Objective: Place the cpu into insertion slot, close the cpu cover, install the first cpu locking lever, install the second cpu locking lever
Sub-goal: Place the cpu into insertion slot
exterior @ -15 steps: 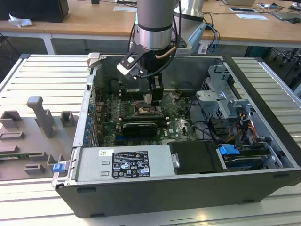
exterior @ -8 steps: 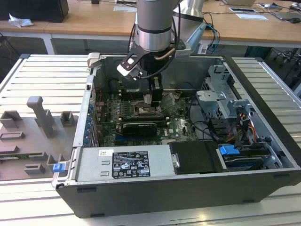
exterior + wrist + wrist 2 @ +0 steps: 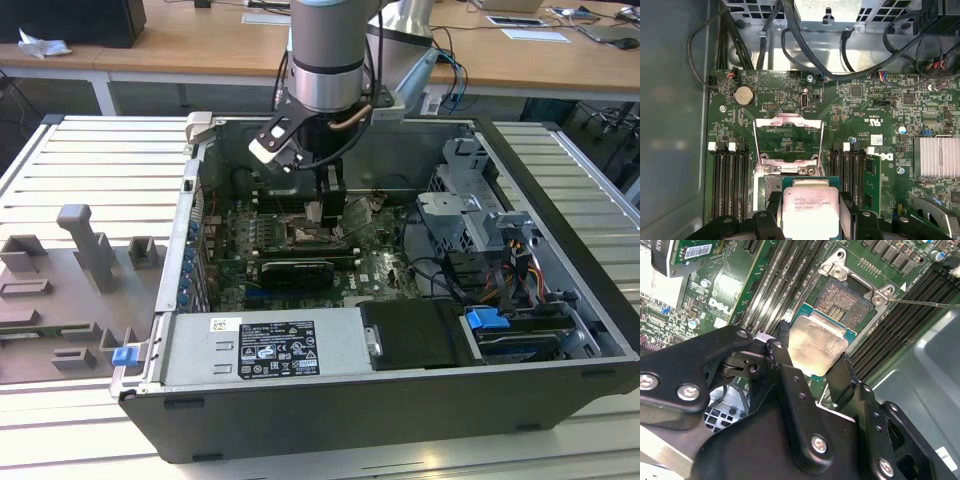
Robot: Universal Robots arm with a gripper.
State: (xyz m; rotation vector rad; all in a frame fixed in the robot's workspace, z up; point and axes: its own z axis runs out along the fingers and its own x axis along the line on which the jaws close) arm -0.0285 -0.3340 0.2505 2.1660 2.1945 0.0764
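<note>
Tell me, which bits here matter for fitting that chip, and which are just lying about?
Job: black gripper holding the silvery square cpu chip; dark square insertion slot with silver rim; raised silver-grey metal cpu cover frame.
Just there: round silver coin battery; long black memory slots; finned silver heatsink; grey moulded tray.

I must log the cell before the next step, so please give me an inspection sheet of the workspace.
Surface: slatted metal table carrying an open computer case.
Job's things: cpu held over the insertion slot, not seated; cpu cover raised open.
Clutter: grey fixture blocks at the exterior view's left.
Grippers: gripper shut on the cpu.
Cables: black cables loop beside the motherboard.
Surroundings: wooden desks behind.
</note>
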